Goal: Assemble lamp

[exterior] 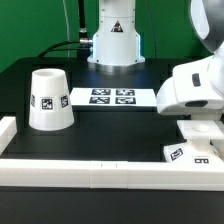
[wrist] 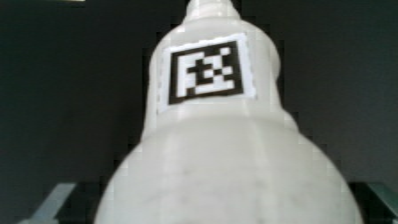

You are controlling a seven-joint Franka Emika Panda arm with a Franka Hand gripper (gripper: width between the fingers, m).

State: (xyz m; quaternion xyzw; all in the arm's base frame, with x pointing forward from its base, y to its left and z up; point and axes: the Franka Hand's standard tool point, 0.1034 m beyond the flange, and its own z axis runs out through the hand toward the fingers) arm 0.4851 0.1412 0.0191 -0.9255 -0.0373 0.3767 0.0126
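Open black table (exterior: 120, 135) between the shade (exterior: 50, 98) and base (exterior: 193, 142); the marker board (exterior: 110, 97) lies flat behind.

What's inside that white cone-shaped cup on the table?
The shade stands wide end down on the table; its open top shows only its white inside. Its wall covers the rest of the inside.

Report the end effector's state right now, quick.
The end effector: closed, holding the bulb, which fills its grip in the wrist view.
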